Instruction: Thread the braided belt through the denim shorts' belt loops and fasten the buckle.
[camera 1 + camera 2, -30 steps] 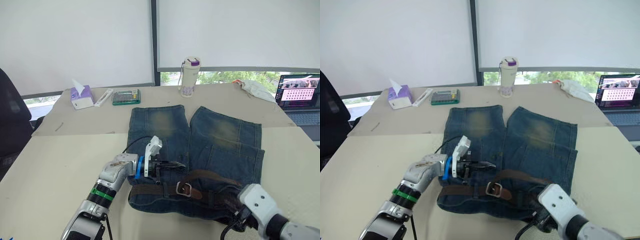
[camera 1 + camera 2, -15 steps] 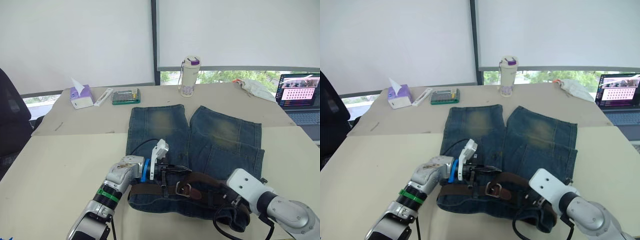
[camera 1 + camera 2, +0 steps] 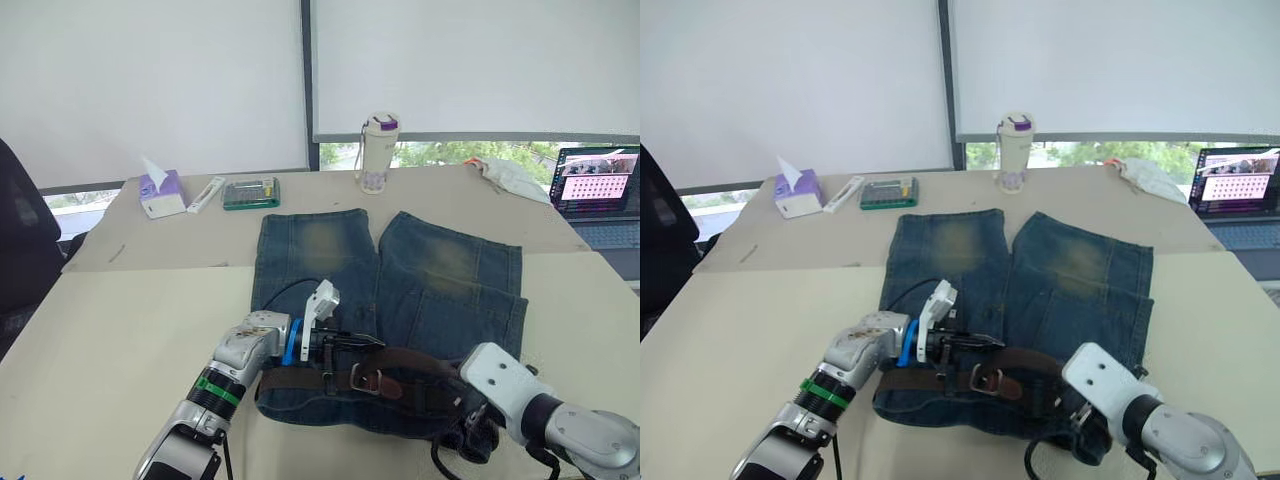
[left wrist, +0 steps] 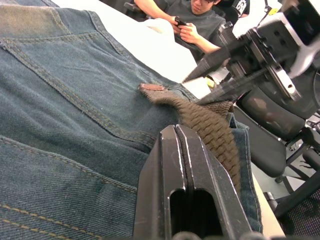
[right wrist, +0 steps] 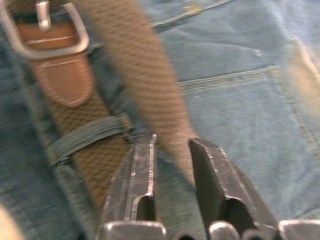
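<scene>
The braided belt lies along the waistband of the denim shorts, low in the frame's centre, its long axis left-right. The right hand, spread, straddles its free strap beside the buckle; the left hand is pressed together.

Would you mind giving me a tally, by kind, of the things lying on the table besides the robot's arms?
Clothing: 2, the denim shorts and the braided belt
Drink bottle: 1
Tissue box: 1
Laptop: 1
Green case: 1
White tube: 1
White cloth: 1
Total: 8
</scene>
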Action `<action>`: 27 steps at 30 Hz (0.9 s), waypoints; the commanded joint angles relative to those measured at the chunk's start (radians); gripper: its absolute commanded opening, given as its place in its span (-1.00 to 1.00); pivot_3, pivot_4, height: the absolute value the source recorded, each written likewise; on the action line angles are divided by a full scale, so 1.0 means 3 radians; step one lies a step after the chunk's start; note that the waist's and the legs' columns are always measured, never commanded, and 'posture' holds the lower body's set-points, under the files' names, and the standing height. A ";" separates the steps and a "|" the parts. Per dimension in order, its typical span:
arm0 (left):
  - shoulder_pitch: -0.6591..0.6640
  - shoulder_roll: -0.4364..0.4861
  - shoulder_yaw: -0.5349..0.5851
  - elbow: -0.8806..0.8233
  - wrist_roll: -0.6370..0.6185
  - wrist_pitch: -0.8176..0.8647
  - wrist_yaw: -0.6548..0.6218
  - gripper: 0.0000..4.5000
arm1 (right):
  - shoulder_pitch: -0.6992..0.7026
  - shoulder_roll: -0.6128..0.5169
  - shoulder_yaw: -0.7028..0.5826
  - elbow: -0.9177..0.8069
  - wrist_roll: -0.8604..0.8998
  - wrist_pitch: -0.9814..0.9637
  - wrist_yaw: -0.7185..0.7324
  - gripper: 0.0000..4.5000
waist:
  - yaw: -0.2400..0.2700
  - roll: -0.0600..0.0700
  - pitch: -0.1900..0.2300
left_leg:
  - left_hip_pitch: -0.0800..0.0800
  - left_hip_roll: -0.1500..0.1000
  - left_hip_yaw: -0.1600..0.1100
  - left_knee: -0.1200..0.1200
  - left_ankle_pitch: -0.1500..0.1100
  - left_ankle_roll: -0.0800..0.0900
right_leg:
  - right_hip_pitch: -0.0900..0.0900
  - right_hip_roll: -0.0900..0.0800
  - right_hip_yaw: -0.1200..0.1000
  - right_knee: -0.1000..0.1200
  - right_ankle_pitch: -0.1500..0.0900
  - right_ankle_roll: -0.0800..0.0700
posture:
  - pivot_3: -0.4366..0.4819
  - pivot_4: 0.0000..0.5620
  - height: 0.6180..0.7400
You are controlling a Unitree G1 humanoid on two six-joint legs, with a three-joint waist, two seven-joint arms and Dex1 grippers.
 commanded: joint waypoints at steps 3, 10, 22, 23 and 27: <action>-0.0036 0.0059 0.0082 -0.0129 -0.0026 -0.0016 -0.0014 -1.00 | -0.0364 -0.0044 0.0291 -0.0070 -0.0230 0.0172 -0.0120 -0.47 | -0.0002 0.0000 0.0000 | 0.0000 0.0001 0.0000 0.0000 0.0001 -0.0001 | -0.0001 0.0001 0.0000 0.0000 0.0000 0.0000 | -0.05 -0.47 1.00; 0.0000 0.0134 0.0126 -0.0336 -0.0094 0.0020 -0.0035 -1.00 | -0.0508 -0.0026 0.0432 0.0119 -0.0391 0.0211 -0.0093 -0.47 | 0.0012 0.0000 0.0000 | -0.0002 -0.0001 0.0000 0.0000 0.0006 -0.0011 | -0.0002 -0.0001 0.0000 -0.0001 0.0003 -0.0006 | -0.05 -0.47 1.00; 0.0048 0.0219 -0.0046 -0.0425 -0.0030 -0.0088 -0.0200 0.26 | -0.0026 0.0074 0.0303 -0.0117 -0.0525 0.0171 -0.0092 -1.00 | 0.0006 0.0001 0.0000 | -0.0001 0.0000 0.0000 0.0001 0.0006 -0.0011 | -0.0001 0.0000 0.0000 0.0000 0.0001 -0.0001 | -0.05 -0.47 1.00; 0.0065 0.0216 -0.0134 -0.0376 0.0051 -0.0162 -0.0217 0.26 | -0.0009 0.0097 0.0327 -0.0117 -0.0532 0.0155 -0.0112 -1.00 | 0.0007 0.0001 0.0000 | 0.0000 0.0000 0.0000 0.0000 0.0006 -0.0011 | -0.0001 0.0000 0.0000 0.0001 0.0001 -0.0002 | -0.05 -0.47 1.00; 0.0154 0.0285 -0.0515 -0.0031 0.0486 -0.0513 -0.0277 -0.22 | 0.0071 0.0135 0.0410 -0.0117 -0.0616 0.0155 -0.0170 -1.00 | 0.0005 0.0002 0.0000 | 0.0000 -0.0001 0.0000 0.0000 0.0006 -0.0011 | 0.0000 0.0000 0.0001 0.0000 0.0005 -0.0009 | -0.05 -0.47 1.00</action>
